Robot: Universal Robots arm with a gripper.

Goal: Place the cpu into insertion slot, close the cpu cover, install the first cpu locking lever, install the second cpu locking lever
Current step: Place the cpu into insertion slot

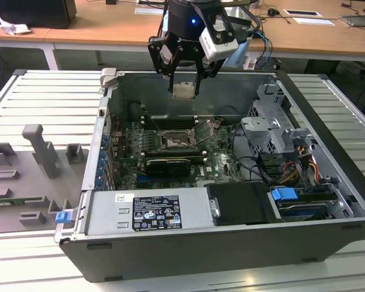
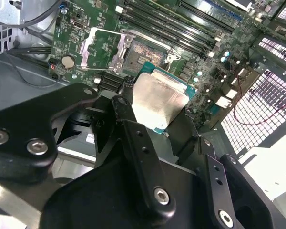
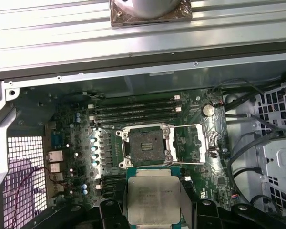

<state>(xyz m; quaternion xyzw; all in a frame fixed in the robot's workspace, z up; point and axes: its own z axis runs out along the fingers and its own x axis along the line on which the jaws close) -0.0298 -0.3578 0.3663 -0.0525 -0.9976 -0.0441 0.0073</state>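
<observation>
My gripper [image 1: 185, 92] hangs above the open computer case, shut on the cpu [image 1: 184, 90], a small pale metal square. Both wrist views show the cpu [image 2: 158, 101] [image 3: 153, 199] held flat between the black fingers [image 2: 127, 102]. The insertion slot [image 1: 173, 142] [image 3: 145, 145] [image 2: 146, 53] lies bare on the green board, below and a little ahead of the chip. The cpu cover [image 3: 196, 142] [image 2: 102, 47] is swung open and lies beside the socket.
Long memory slots [image 3: 133, 109] run beside the socket. A black expansion card [image 1: 167, 164], a power supply [image 1: 147, 210], a drive cage [image 1: 271, 131] and cables [image 1: 292, 173] fill the case. Grey fixtures [image 1: 39, 149] stand on the table at the exterior view's left.
</observation>
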